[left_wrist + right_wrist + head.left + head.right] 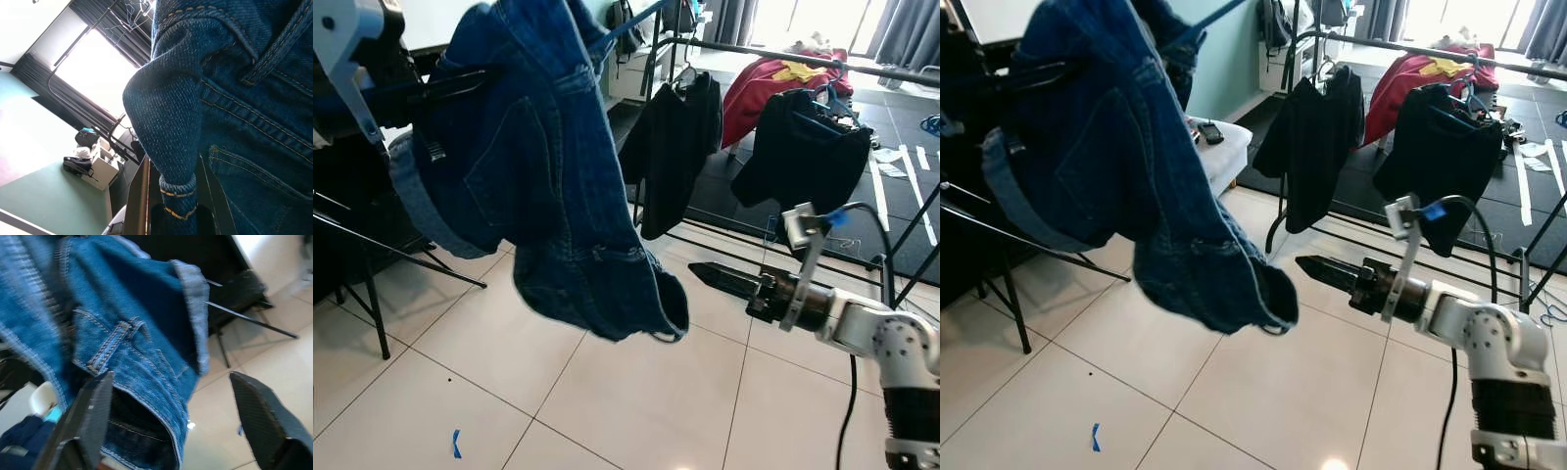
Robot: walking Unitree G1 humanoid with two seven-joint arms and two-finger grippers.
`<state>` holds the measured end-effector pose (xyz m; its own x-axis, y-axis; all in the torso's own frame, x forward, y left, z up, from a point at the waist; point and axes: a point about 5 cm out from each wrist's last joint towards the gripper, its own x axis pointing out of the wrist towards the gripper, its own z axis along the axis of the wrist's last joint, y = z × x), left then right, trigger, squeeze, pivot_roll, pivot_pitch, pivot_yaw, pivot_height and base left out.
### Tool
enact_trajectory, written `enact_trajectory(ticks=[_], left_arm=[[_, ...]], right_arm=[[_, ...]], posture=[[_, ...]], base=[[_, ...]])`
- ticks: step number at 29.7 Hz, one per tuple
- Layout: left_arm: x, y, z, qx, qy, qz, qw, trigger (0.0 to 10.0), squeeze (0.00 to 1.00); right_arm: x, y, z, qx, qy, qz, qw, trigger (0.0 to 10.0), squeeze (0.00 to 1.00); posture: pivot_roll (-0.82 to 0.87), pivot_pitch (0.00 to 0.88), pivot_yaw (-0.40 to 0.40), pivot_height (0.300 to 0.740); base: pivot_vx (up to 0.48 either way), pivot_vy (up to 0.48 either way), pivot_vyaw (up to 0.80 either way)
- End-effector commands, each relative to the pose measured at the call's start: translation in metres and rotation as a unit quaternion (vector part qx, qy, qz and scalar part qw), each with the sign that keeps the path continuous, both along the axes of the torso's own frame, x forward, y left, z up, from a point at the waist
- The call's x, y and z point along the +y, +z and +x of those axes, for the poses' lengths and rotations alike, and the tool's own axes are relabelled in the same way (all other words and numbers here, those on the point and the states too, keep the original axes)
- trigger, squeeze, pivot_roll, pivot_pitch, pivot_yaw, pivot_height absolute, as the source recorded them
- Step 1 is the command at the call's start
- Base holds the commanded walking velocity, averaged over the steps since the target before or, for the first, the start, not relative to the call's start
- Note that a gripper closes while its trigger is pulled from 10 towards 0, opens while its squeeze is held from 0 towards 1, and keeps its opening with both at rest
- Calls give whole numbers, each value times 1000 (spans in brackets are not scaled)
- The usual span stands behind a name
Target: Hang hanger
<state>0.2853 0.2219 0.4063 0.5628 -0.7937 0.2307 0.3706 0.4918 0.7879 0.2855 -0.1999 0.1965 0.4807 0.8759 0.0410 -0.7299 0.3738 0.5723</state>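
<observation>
Denim shorts (543,186) on a blue hanger (625,27) fill your upper left, left end effector (450,83) clamped on them; right end effector (724,279), fingers apart, moves at lower right. Rack rail (783,54) not yet reached.

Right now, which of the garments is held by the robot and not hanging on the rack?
The blue denim jeans, gripped at the waistband by the left hand. The two black garments hang from the rail behind.
</observation>
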Motion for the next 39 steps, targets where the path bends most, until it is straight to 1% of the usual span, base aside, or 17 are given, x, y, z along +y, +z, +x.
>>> enact_trajectory(ticks=[1,8,9,10,11,13,20,22,23,26,27,31,32,33,34,37,39], left_arm=[[-6,10,-6,-23,-14,-13,1000,1020,0],[-9,14,-8,-26,-18,-11,999,941,0],[-9,15,-9,-27,-19,-10,999,941,0],[-9,15,-9,-27,-19,-10,999,941,0],[-9,16,-9,-28,-19,-9,999,941,0],[-9,16,-9,-28,-19,-9,999,941,0],[-11,19,-11,-34,-22,-10,999,941,0],[-11,19,-11,-34,-22,-10,999,941,0],[-12,21,-12,-37,-22,-11,999,941,0],[-12,21,-12,-37,-22,-11,999,941,0],[-12,24,-13,-42,-22,-12,999,863,0],[-12,24,-13,-42,-22,-12,999,863,0],[-13,27,-15,-47,-24,-15,998,824,0],[-13,27,-15,-47,-24,-15,998,824,0],[-14,32,-19,-53,-30,-23,998,824,0],[-14,32,-19,-53,-30,-23,998,824,0],[-14,32,-19,-52,-32,-27,998,784,0]], right_arm=[[7,1,-5,-18,28,-10,999,10000,1000],[11,-4,-12,-19,50,-35,998,10000,1000],[12,-7,-12,-15,51,-53,997,10000,384],[12,-7,-12,-15,51,-53,997,10000,384],[11,-12,-12,-9,49,-74,996,10000,0],[11,-12,-12,-9,49,-74,996,10000,0],[7,-28,-9,23,29,-149,988,10000,0],[7,-28,-9,23,29,-149,988,10000,0],[4,-34,-6,39,13,-167,985,8824,0],[4,-34,-6,39,13,-167,985,8824,0],[1,-38,-1,57,-9,-176,983,2667,0],[1,-38,-1,57,-9,-176,983,2667,0],[0,-41,2,67,-24,-172,982,0,0],[0,-41,2,67,-24,-172,982,0,0],[-2,-37,9,63,-50,-135,988,0,0],[-2,-37,9,63,-50,-135,988,0,0],[-2,-31,12,49,-54,-105,992,0,0]], posture=[[-63,12,-2,740],[-61,12,-2,740],[-61,13,-2,740],[-61,13,-2,740],[-61,13,-3,740],[-61,13,-3,740],[-62,15,-4,740],[-62,15,-4,740],[-62,16,-3,740],[-62,16,-3,740],[-59,16,-4,740],[-59,16,-4,740],[-57,17,-4,740],[-57,17,-4,740],[-54,19,-3,740],[-54,19,-3,740],[-53,18,-6,740]], base=[[0,0,0],[0,0,0],[0,0,0],[0,0,0],[0,0,0],[0,0,0],[0,0,0],[0,0,0],[0,0,0],[0,0,0],[0,0,0],[0,0,0],[0,0,0],[0,0,0],[0,0,0],[0,0,0],[0,0,0]])
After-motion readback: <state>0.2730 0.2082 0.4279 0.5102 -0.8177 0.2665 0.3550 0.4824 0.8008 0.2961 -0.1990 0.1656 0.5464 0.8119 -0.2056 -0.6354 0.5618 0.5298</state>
